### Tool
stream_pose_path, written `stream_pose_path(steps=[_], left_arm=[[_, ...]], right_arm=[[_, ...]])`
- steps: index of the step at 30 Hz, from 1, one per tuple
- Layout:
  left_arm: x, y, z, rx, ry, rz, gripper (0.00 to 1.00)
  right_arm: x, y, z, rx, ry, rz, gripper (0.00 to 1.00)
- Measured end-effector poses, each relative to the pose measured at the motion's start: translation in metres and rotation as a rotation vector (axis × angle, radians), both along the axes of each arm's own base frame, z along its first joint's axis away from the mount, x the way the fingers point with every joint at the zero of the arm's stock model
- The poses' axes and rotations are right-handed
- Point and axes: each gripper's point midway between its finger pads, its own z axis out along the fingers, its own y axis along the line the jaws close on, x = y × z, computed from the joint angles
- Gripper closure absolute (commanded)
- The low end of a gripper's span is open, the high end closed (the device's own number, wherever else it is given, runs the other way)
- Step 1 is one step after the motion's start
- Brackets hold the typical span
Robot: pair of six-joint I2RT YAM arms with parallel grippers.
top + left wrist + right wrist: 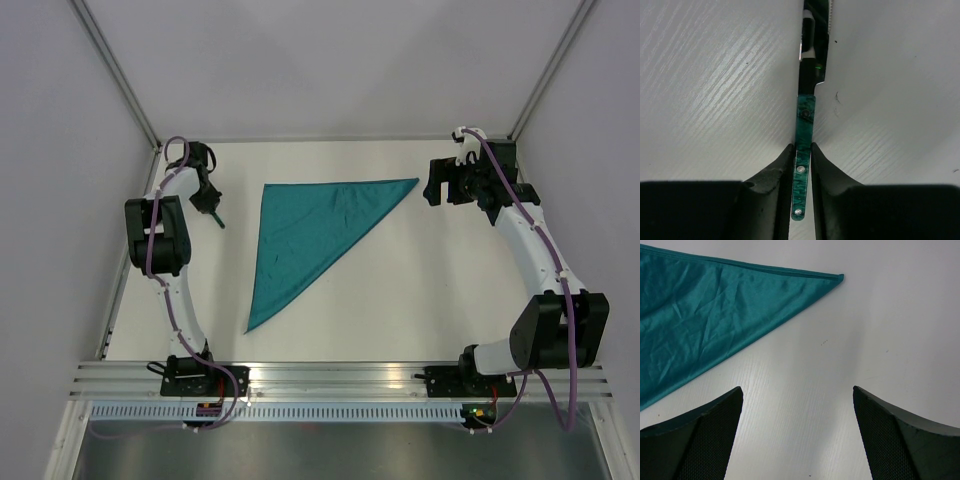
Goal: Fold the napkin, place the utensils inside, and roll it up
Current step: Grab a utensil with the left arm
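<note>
Napkin (305, 228) first: the teal cloth lies flat in the middle of the white table (420, 300), folded into a triangle. One hemmed edge runs along the far side, roughly parallel to the table's far edge. A second edge comes down the left side to a narrow tip near the arms' bases. The long slanting edge joins that tip to the far right corner.

Most of the free room is to the right of the slanting edge and nearer than it, a broad stretch of bare tabletop reaching to the metal rail (340, 378) at the near edge. A narrower bare strip lies between the cloth's left edge and the left arm. Pale walls (60, 120) close the table in on the left, the far side and the right.

The left gripper (212, 208) sits near the far left corner of the table, just beside the napkin's far left corner but apart from it. In its wrist view, the left gripper (802, 148) is clamped on a knife (805, 117) by its green marbled, riveted handle. The shiny serrated blade points away from the fingers. I cannot tell if the blade touches the table.

The right gripper (443, 187) is beyond the napkin's far right corner. Its wrist view shows the right gripper (796, 390) spread wide with nothing between the fingers, and the cloth's corner apart from them.
</note>
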Motion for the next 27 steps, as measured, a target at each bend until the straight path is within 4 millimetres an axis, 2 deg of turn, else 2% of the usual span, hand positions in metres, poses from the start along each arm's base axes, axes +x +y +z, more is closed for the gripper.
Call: stream_pose_path(steps=[5,13,18,20,23,27], left_arm=[[0.001,0.001,0.000,0.007,0.013,-0.015,0.98],[-0.001,0.001,0.001,0.021,0.027,-0.065,0.98],[-0.007,-0.006,0.006,0.030,0.055,-0.156,0.98],[-0.006,-0.012,0.018,0.043,0.043,-0.214,0.98],[-0.003,-0.033,0.041,0.065,0.005,-0.309,0.98],[-0.001,-0.078,0.082,0.105,-0.075,-0.492,0.98]], right_arm=[[0.000,0.001,0.000,0.004,0.001,0.006,0.05],[-0.002,0.004,0.000,0.016,0.007,0.020,0.05],[-0.002,0.005,0.000,0.018,0.007,0.023,0.05],[-0.002,0.006,0.000,0.018,0.006,0.025,0.05],[-0.002,0.006,0.002,0.018,0.003,0.026,0.05],[-0.002,0.006,0.002,0.020,0.002,0.028,0.05]])
